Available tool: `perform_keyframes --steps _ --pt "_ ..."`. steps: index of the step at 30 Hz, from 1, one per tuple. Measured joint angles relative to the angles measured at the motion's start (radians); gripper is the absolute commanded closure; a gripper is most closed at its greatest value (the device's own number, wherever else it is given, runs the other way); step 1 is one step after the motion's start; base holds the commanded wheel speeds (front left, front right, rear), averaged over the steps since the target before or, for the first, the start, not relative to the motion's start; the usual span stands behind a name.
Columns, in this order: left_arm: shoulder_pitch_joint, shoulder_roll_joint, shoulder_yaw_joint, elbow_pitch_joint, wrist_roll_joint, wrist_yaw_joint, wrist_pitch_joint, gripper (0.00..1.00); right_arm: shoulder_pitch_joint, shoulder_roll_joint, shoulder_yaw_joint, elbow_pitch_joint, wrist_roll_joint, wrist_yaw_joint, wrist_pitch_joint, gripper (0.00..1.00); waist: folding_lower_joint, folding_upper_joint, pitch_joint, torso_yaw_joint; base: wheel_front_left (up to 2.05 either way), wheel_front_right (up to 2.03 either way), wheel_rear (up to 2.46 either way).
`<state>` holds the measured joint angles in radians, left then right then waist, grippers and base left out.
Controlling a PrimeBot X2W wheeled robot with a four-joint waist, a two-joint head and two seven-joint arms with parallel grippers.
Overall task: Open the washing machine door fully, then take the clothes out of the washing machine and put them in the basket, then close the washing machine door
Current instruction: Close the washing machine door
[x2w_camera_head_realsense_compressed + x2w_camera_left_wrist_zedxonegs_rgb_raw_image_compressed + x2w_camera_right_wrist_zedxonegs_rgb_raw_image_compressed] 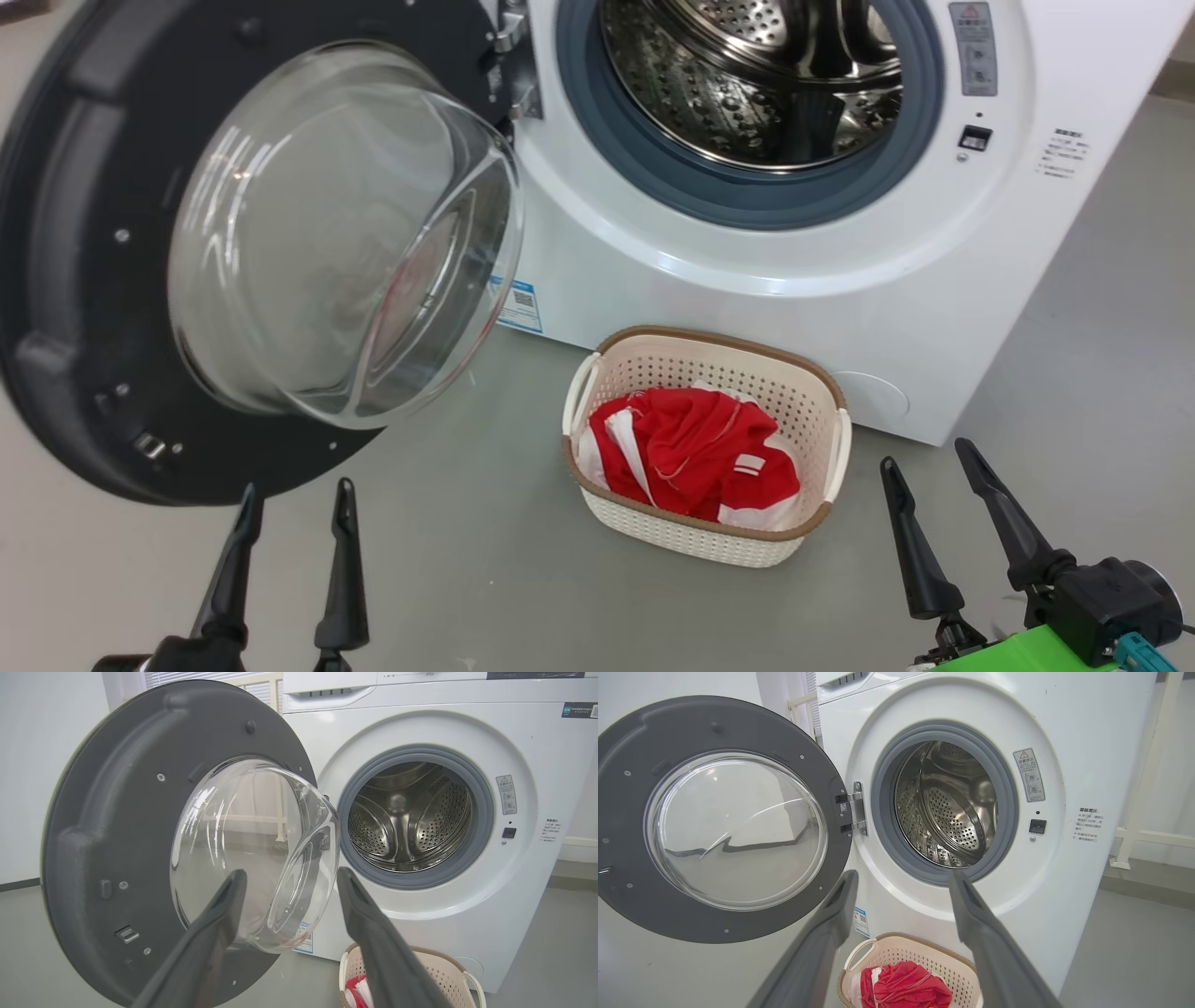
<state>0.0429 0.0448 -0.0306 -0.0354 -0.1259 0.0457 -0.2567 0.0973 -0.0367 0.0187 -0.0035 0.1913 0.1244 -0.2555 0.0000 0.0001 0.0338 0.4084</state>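
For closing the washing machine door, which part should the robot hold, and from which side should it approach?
Probably grip the washing machine door at its dark rim opposite the hinge, coming from the robot's left with the open left hand, which is nearest. That edge gives most leverage. The bulging glass bowl is smooth and round, poor for pinching.

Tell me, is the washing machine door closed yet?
No, the washing machine door stands swung open on its hinge, leaving the steel drum exposed.
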Motion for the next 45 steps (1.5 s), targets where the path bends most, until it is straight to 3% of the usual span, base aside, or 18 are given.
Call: perform_keyframes --steps 15,16,17,27,30,37,45 --pt "0.021 0.000 0.004 -0.022 0.000 0.018 0.000 0.00 0.002 0.000 0.003 0.003 0.000 0.000 0.000 0.00 0.0000 0.0000 -0.019 0.040 0.00 0.00 0.00" --pt "0.021 0.000 0.004 -0.022 0.000 0.018 0.000 0.38 0.002 0.000 0.003 0.003 0.000 0.000 0.000 0.00 0.0000 0.0000 -0.019 0.040 0.00 0.00 0.00" --pt "0.020 0.000 0.004 -0.032 0.000 0.018 0.000 1.00 0.002 0.000 0.003 0.003 0.000 0.000 0.000 0.00 0.0000 0.0000 -0.018 0.040 0.00 0.00 0.00" --pt "-0.059 0.040 0.116 -0.109 0.004 0.014 0.000 1.00 0.002 0.000 0.002 0.012 0.000 0.000 0.000 0.00 0.0000 0.0000 -0.013 0.019 0.00 0.00 0.00" --pt "-0.112 0.044 0.168 -0.104 -0.046 -0.016 0.000 1.00 0.002 0.000 0.002 0.018 0.000 0.000 0.000 0.00 0.0000 0.0000 -0.014 0.012 0.00 0.00 0.00" --pt "-0.291 0.063 0.304 0.008 -0.247 -0.082 0.002 1.00 0.002 0.000 0.003 0.023 0.000 0.000 0.000 0.00 0.0000 0.0000 -0.014 -0.003 0.00 0.00 0.00" --pt "-0.542 0.142 0.470 0.235 -0.548 -0.107 0.161 1.00 0.002 0.000 0.005 0.026 0.002 0.000 0.000 0.00 0.0000 0.0000 -0.008 -0.026 0.00 0.00 0.00"
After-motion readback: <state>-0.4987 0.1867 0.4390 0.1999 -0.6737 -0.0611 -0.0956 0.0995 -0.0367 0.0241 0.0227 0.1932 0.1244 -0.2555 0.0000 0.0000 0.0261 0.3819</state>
